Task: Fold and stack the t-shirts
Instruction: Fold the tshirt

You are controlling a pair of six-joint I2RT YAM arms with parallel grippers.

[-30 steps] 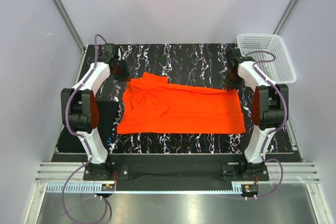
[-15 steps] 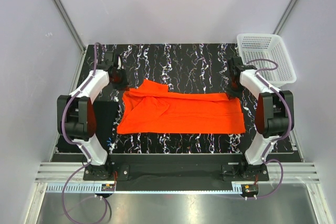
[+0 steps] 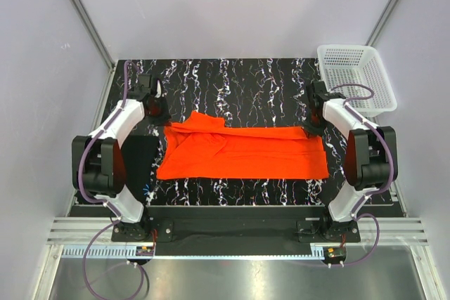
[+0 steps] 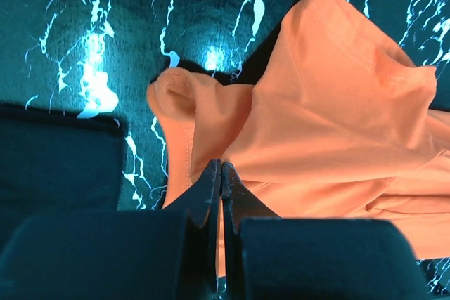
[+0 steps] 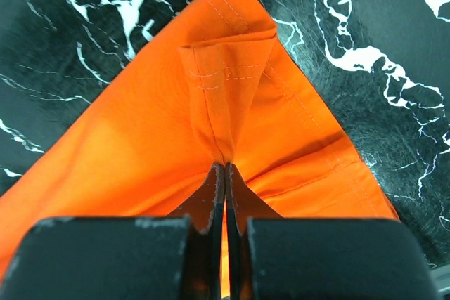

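**Orange-red t-shirt (image 3: 242,151) lies spread across the middle of the marbled mat (image 3: 246,79), pinched at its two far corners.**
The left gripper (image 4: 221,173) has its jaws shut tight on a thin bit of cloth by the bunched left sleeve. The right gripper (image 5: 225,173) is likewise clamped on a small pleat at the hemmed right corner. Both holds look slim, so a quick pull toward the near edge could let a corner slide out and leave the fold crooked. If one arm leads the other, the folded edge probably skews. The crumpled sleeve on the left may get trapped inside as a lump. The lower layer could also drag along the mat. The folded black t-shirt (image 3: 143,163) sits just beside the left arm, where a wide swing might knock it out of square. The white basket (image 3: 355,75) stands close beside the right arm.
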